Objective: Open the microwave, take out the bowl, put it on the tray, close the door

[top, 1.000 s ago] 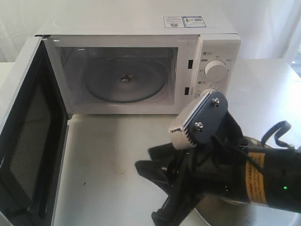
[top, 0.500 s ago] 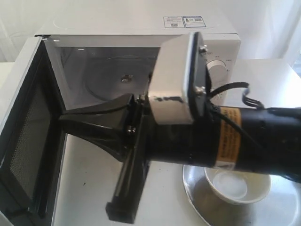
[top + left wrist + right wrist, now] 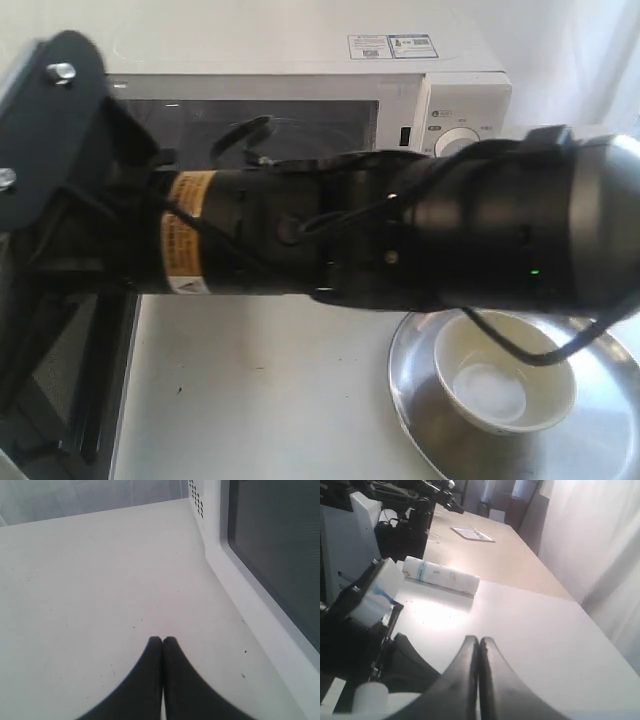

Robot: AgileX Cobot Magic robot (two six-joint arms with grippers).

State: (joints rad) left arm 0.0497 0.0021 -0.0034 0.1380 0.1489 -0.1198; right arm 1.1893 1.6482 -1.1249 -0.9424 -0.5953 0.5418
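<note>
Your left gripper (image 3: 162,640) and right gripper (image 3: 479,640) were both pinched together, empty; the stiff, hinged door (image 3: 275,555) probably wanted a flat push near its free edge.

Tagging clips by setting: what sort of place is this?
Probably a robotics lab, not a home kitchen: the microwave and tray stand on a white table, with a workbench and equipment beyond.

Bright, washed-out light.
My black arm (image 3: 450,230) loomed unfocused; glare streaked the shiny round steel tray (image 3: 420,420).
</note>
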